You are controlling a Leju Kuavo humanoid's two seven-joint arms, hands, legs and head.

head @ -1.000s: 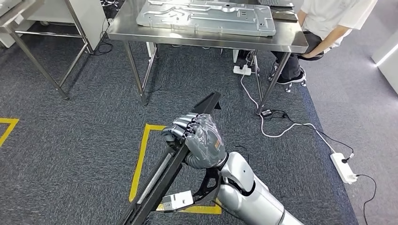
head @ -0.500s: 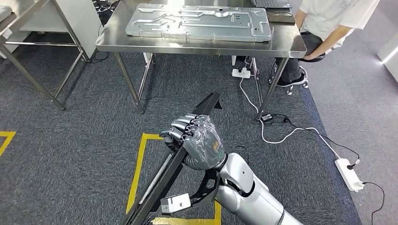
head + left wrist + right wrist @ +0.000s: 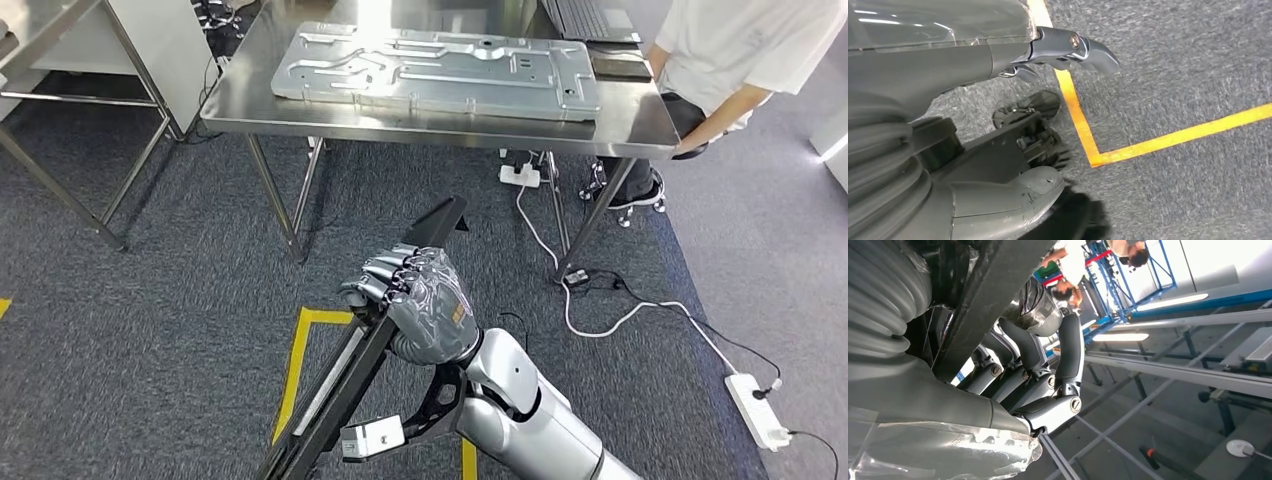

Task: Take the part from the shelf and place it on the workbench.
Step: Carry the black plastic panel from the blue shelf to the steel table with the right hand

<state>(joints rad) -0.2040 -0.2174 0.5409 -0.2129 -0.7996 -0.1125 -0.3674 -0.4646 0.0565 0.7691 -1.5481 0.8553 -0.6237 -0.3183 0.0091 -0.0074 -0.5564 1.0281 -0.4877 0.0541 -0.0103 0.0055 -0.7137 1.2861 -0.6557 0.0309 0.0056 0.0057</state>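
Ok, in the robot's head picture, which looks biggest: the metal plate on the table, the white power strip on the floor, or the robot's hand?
1. Metal plate, far the biggest.
2. Right hand, though it's nearest the camera, which makes it look bigger.
3. White power strip, smallest.

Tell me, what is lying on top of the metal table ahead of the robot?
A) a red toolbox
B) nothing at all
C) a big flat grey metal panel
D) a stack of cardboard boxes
C: a big flat grey metal panel lies across the metal table, while the robot's right hand holds a long black bar over the carpet.
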